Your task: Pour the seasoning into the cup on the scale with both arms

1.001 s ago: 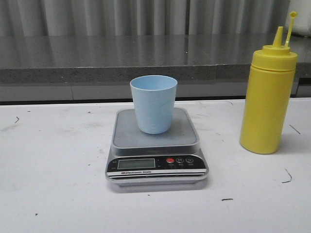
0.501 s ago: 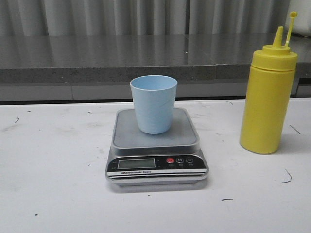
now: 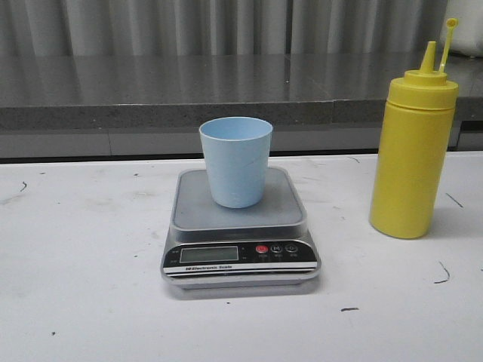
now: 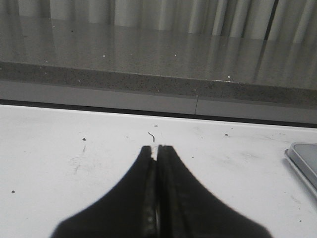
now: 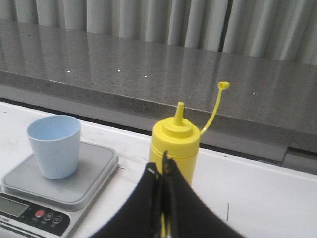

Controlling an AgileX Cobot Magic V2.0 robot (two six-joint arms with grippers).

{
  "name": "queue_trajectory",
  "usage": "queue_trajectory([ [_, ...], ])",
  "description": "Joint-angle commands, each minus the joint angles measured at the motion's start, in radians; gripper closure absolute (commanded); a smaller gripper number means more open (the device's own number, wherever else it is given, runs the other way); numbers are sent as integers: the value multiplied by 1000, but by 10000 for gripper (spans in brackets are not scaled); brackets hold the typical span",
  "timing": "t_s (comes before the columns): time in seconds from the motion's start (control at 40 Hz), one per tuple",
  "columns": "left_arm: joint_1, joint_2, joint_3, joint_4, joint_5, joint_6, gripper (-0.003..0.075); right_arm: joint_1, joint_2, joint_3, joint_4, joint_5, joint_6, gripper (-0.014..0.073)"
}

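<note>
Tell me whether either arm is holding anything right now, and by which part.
Nothing is held. The left gripper and right gripper both have their fingers shut on nothing. The bottle and the cup stand untouched.

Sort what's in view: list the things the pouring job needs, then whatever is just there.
For the job: seasoning bottle, upright on the table, cap off the nozzle; cup, standing on the scale; left gripper and right gripper, both shut and holding nothing.

Just there: white table; grey counter ledge; curtain.
</note>
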Motion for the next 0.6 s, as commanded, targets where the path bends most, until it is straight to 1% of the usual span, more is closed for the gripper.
queue_trajectory([
  [0.0, 1, -17, 24, -7, -85, -9, 740, -43, -29, 16, -58, -98, 40, 653],
  [0.13, 1, -17, 24, -7, -85, -9, 740, -124, -101, 108, -64, -109, 84, 653],
  [0.3, 1, -17, 24, -7, -85, -9, 740, -213, -228, 214, -64, -104, 84, 653],
  [0.48, 1, -17, 24, -7, -85, -9, 740, -229, -339, 224, -64, 0, 84, 653],
  [0.58, 1, -15, 24, -7, -83, -9, 740, -234, -336, 224, -64, 21, 84, 653],
])
